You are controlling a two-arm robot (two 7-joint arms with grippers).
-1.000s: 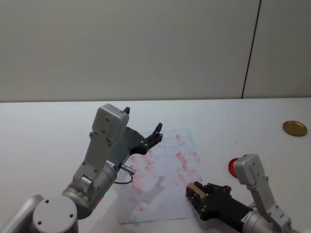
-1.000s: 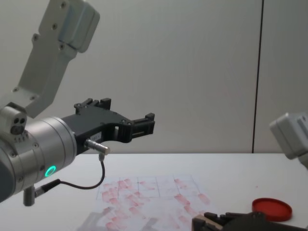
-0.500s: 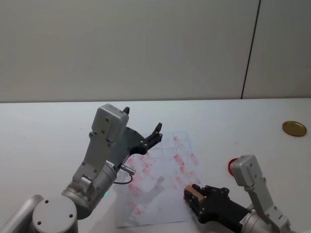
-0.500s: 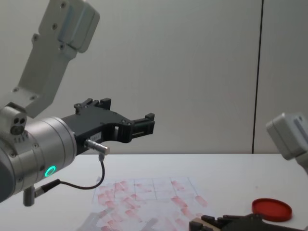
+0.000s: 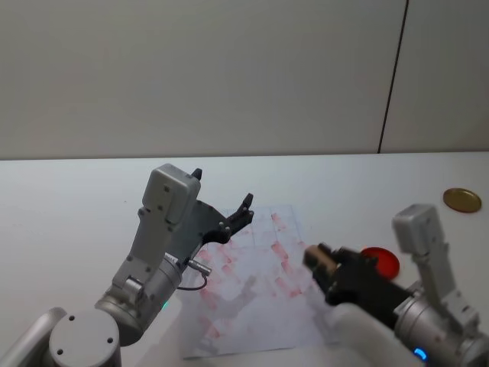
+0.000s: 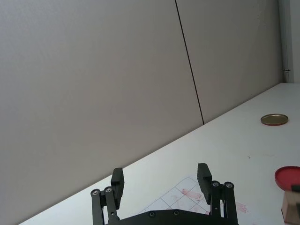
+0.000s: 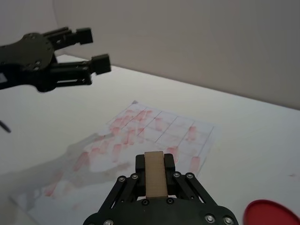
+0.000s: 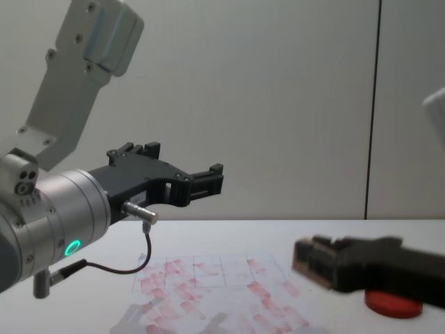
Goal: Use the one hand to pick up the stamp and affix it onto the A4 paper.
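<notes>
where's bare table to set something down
Bare table lies left of the paper and between the red ink pad and the gold lid. Crowded at the paper's right edge: the right gripper holds the stamp there, beside the ink pad. The left gripper hangs over the paper.

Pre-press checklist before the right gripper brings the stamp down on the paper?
1. Grip: right gripper shut on the stamp - ok.
2. Position: stamp above the A4 paper, near its right edge - ok.
3. Height: stamp raised off the sheet in the chest view - ok.
4. Clearance: left gripper open, raised over the sheet's left side, apart from the stamp - ok.
5. Ink on the stamp face: face hidden - cannot tell.
6. Unmarked cell directly under the stamp - cannot tell.
</notes>
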